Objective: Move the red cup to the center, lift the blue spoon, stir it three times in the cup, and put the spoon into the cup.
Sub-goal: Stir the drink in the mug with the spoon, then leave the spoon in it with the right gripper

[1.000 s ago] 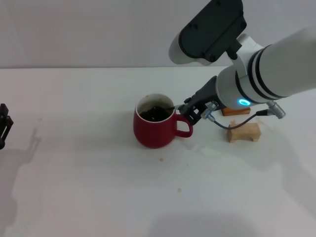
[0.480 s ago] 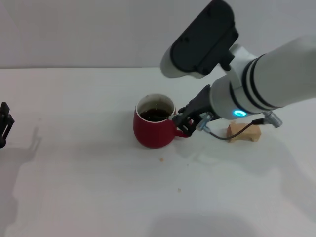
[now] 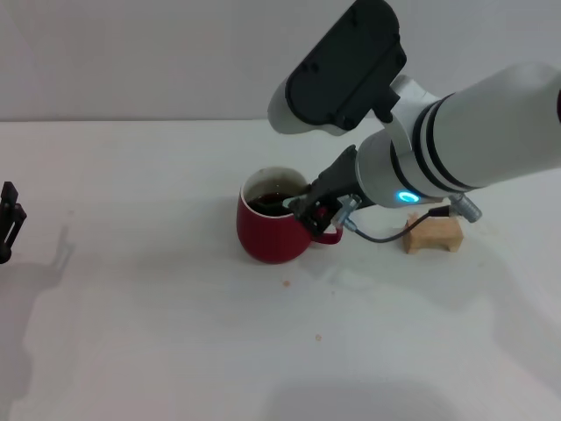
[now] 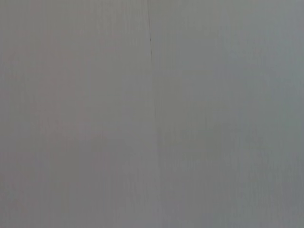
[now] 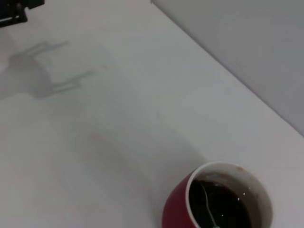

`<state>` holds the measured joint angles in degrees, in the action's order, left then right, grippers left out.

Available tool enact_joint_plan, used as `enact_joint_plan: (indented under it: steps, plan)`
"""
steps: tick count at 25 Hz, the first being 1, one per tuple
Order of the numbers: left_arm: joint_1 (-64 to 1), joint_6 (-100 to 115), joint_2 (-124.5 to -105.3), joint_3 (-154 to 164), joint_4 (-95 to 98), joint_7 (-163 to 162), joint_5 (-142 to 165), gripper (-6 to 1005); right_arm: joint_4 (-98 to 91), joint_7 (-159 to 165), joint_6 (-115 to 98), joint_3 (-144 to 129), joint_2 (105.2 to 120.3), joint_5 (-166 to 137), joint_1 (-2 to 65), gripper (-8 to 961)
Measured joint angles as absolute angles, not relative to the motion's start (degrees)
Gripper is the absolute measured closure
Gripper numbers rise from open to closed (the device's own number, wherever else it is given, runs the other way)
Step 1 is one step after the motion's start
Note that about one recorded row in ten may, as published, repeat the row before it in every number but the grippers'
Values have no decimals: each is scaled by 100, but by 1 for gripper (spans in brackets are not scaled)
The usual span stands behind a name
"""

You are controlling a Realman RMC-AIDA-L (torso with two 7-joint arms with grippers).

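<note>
The right gripper (image 3: pixel 308 206) held the blue spoon (image 5: pixel 207 209) in the red cup (image 3: pixel 272 230), apparently mid-stir; releasing it looked next.

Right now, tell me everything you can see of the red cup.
The red cup is a rounded, glossy dark red mug, ceramic by its look, with a white inside and a loop handle. It stands upright on the white table, holding dark liquid with a thin spoon in it. The right gripper sits at its handle-side rim.

red cup (image 3: pixel 273 230) mid-table, right gripper (image 3: pixel 308 209) at its rim — left gripper (image 3: pixel 7 221) parked
</note>
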<state>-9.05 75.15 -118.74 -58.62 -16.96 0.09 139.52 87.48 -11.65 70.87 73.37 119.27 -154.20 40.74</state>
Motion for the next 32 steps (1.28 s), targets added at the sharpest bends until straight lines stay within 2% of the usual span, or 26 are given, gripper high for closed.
enact_joint_plan:
  steps: [17, 32]
  plan:
    - [-900, 7512, -11874, -5801, -1696, 9, 13944, 144, 8477, -1208, 6978, 7655, 11883, -15548, 4090, 826]
    - [-923, 7490, -11874, -5740, -1696, 9, 13945, 144, 8798, -1184, 7207, 7377, 11918, -15494, 3933, 826]
